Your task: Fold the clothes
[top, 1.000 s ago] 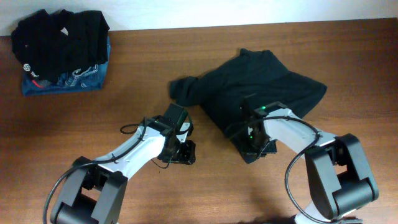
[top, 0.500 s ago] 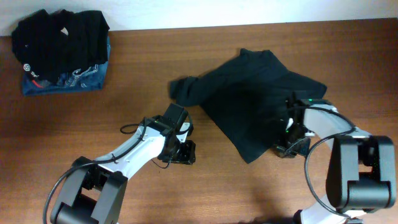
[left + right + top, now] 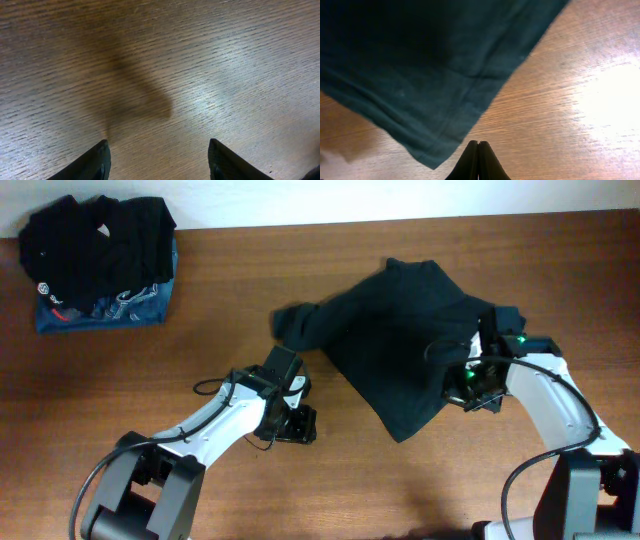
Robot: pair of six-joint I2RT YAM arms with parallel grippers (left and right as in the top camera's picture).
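**Black garment, loose on wooden table**

Black shirt-like garment: lies rumpled toward 2 o'clock on the table.
Left gripper: fingers spread over bare wood, at the garment's 8 o'clock and apart from it.
Right gripper: fingertips pressed together, gripping nothing, at the garment's 4 o'clock edge.
Folded clothes pile: 10 o'clock corner.

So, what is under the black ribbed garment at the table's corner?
A blue garment with white print shows under the ribbed garment, along its near edge. Most of it is covered, so its shape cannot be seen.
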